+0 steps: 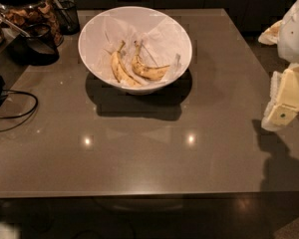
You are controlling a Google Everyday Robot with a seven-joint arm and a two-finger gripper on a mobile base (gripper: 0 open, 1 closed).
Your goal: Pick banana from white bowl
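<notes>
The white bowl (134,21) stands at the back middle of the brown table, lined with crumpled white paper. Two bananas lie in it. The banana (148,70), strongly curved with brown spots, is on the right side of the bowl's bottom. A straighter, paler banana (119,70) lies just left of it. My gripper (285,102), cream and white, hangs at the far right edge of the view, over the table's right side. It is well away from the bowl, to its right and nearer the front, and holds nothing I can see.
A glass jar of snacks (29,9) and black mesh holders (41,45) stand at the back left. A black cable (17,111) loops on the table's left side. The table's front edge (139,194) runs across the lower view.
</notes>
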